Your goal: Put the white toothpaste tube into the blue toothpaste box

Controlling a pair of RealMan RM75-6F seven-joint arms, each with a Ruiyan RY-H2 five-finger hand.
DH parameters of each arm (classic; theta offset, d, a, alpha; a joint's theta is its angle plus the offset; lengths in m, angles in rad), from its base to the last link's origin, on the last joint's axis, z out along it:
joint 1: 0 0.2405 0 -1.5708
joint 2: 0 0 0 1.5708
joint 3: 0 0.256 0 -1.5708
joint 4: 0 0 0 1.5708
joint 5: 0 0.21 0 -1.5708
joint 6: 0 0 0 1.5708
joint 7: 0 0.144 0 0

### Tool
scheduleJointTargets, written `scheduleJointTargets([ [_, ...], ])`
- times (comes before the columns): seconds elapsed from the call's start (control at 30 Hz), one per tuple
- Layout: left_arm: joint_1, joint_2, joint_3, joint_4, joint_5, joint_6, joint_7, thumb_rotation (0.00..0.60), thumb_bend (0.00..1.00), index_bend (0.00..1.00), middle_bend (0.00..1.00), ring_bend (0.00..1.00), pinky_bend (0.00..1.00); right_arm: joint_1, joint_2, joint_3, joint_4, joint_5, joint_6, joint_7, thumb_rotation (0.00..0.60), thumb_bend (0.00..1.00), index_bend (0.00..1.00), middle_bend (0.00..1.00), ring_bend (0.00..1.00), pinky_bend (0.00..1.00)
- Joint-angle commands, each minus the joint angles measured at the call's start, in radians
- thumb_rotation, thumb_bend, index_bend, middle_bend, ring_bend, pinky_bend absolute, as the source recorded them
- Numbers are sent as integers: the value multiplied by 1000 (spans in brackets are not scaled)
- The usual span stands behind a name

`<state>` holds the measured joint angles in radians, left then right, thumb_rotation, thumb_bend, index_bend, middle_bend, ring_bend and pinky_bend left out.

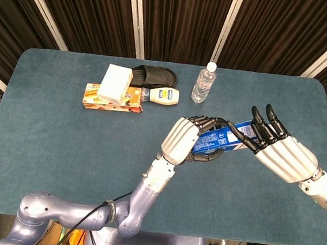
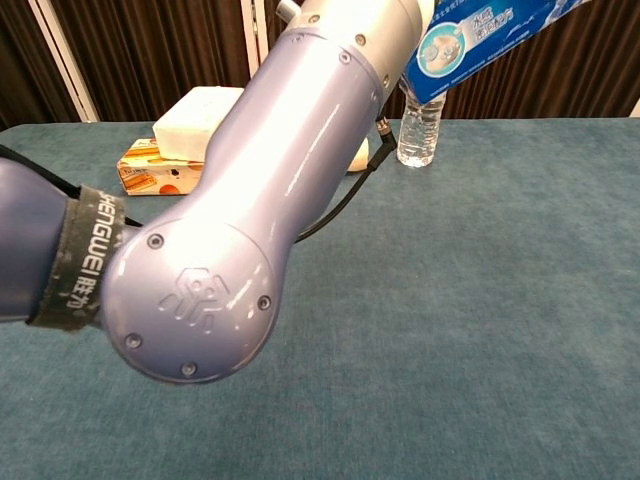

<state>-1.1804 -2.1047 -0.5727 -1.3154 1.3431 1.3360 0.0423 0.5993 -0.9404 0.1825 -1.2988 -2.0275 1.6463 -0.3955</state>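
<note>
Right now, nearest to me, my left arm (image 2: 250,210) fills most of the chest view, its lavender shell rising from lower left toward the top edge. From the head view I follow that arm up from the near table edge to my left hand (image 1: 186,140), which I have wrapped around the blue toothpaste box (image 1: 223,138), dark fingers (image 1: 207,157) curled under and around its near end. The box lies roughly level above the table (image 1: 51,146), off the cloth, with its other end pointing toward my right side. In the chest view the same box (image 2: 470,35) shows at the top edge, tilted, printed face toward the camera.

My right hand (image 1: 279,151) comes in from the right, its dark fingertips (image 1: 262,125) at the far end of the box. They overlap that end, but I cannot tell whether they actually grip it or only touch it, nor whether they hold anything. I cannot see the white toothpaste tube in either view, so I cannot say where it is.

Farther back on the table stands a water bottle (image 1: 203,83), upright, well apart from the hands. To its left lies a yellow-and-white bottle (image 1: 163,94) on its side, just beside an orange carton (image 1: 112,98) with a pale block (image 1: 115,82) resting on top. Behind them lies a black slipper (image 1: 155,75).
</note>
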Motion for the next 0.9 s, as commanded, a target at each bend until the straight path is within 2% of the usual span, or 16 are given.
scheduleJointTargets([
  [0.03, 1, 1, 9, 14, 23, 15, -25, 600, 398, 311, 472, 472, 555, -1, -2, -1, 1, -2, 3, -1, 600, 321, 47, 453, 226, 289],
  [0.47, 8, 2, 43, 57, 98, 65, -113, 600, 510, 337, 506, 499, 571, -11, -21, 0, 16, 12, 13, 1, 600, 321, 47, 453, 226, 289],
  [0.9, 47, 28, 77, 58, 127, 97, -158, 600, 514, 344, 513, 504, 572, -36, -38, 24, 35, 109, -2, -3, 600, 321, 47, 451, 223, 270],
])
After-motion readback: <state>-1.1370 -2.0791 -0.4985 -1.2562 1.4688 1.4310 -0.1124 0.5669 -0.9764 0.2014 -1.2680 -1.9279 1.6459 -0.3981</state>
